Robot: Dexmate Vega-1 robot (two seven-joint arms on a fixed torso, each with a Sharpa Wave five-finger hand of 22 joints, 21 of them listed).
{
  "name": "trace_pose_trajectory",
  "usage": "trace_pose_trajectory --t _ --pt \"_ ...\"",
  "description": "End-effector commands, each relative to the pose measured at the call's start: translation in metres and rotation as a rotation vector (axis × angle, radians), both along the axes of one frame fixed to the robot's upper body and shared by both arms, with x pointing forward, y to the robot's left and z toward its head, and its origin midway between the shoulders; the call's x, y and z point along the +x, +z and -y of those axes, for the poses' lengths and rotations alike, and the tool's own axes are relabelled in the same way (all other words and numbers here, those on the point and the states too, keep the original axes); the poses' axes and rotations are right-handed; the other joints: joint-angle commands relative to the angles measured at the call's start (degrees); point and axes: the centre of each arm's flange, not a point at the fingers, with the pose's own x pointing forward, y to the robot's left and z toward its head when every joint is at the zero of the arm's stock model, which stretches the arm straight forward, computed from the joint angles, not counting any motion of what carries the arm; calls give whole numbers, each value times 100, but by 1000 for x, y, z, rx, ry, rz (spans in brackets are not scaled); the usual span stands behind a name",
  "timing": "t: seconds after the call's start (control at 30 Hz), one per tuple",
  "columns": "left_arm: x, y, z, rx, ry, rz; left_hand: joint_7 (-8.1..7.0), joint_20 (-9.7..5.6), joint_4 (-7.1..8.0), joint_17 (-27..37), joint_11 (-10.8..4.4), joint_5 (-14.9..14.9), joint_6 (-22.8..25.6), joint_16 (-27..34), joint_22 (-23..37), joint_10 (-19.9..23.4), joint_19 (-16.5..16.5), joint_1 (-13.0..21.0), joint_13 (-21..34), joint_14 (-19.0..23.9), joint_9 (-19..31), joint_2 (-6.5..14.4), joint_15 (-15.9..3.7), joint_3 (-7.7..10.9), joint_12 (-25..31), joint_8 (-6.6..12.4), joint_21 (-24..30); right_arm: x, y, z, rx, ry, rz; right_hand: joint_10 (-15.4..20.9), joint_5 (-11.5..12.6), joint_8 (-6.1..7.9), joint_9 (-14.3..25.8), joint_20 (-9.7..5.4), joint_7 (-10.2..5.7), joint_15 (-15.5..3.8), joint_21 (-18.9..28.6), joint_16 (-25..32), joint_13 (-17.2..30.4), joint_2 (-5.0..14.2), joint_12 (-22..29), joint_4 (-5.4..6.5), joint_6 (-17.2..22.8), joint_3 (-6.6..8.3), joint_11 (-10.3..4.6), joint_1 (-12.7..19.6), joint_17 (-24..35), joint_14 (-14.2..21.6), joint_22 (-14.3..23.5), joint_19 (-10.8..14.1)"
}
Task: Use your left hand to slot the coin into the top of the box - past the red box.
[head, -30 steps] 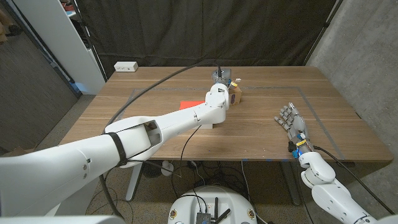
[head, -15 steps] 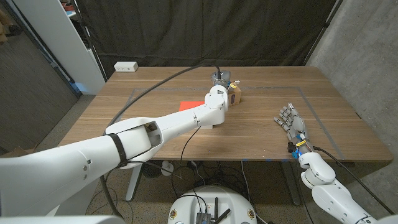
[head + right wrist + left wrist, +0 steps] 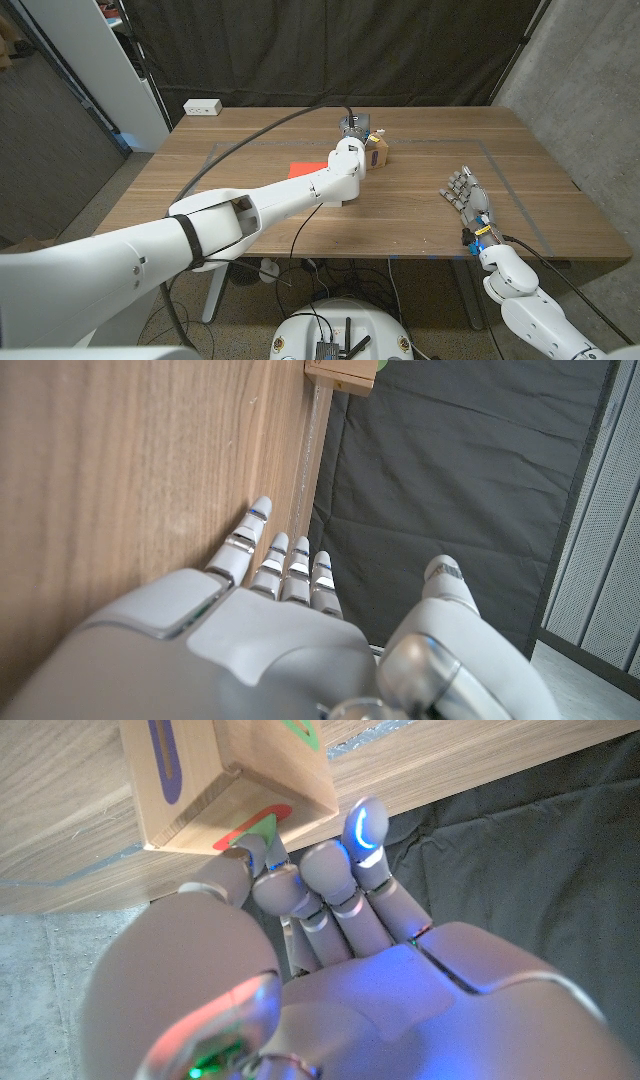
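Wooden box (image 3: 377, 151) sits on the far-middle of the surface (image 3: 250, 215), small light-wood cube. Left wrist view shows the box (image 3: 225, 780) close up: pale wood faces, a purple oval slot mark on one face, a green mark on another, a red-and-green shape on the face toward the fingers. Coin itself can't be made out in any view.

Left hand (image 3: 351, 128) is at the box, just beyond and beside it. In the left wrist view the left hand (image 3: 330, 920) has its fingers (image 3: 362, 830) bunched close together, tips right up against the box's lower face edge; whether anything is pinched between them can't be told.

Red flat piece (image 3: 302, 169) lies on the surface to the left of the box, partly covered by the left forearm.

Right hand (image 3: 470, 197) stands well to the right of the box, fingers apart, holding nothing; right wrist view shows the right hand (image 3: 290, 610) with fingers straight along the surface.

Box is near the far edge of the surface. Open wood lies all round the box on its near and right sides. White power strip (image 3: 202, 106) at the far edge, well left of the box.
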Motion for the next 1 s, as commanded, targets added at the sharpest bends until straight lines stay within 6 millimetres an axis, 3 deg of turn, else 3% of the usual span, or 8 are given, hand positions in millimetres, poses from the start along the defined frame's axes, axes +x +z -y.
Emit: trace_pose_trajectory --t 0.03,0.33,1.0 --pt "0 1 -2 17 -8 -16 30 -229 7 5 -10 -13 -140 -13 -26 40 54 -80 31 33 -97 -97 -7 -63 2 -136 0 -1 0 -1 4 -2 2 43 27 22 13 1 3 -10 22 20 32 3 43 -7 51 36 8 45 13 47 27 48" --pt "-4 3 -2 28 -17 -16 6 -232 6 36 -8 -10 -212 33 -25 60 143 -187 8 56 -226 -196 -5 -106 6 -264 35 -3 -1 -1 1 -4 5 43 27 22 13 1 3 -10 22 20 32 3 43 -7 51 36 8 45 13 47 27 48" --pt "-14 21 -1 22 -27 31 -10 -233 0 72 -8 0 -110 95 -1 62 151 -219 -8 51 -420 -184 -4 -40 37 -348 19 -6 2 -2 3 -6 17 43 27 22 13 1 3 -10 22 20 32 3 43 -7 51 36 8 45 13 47 27 48"
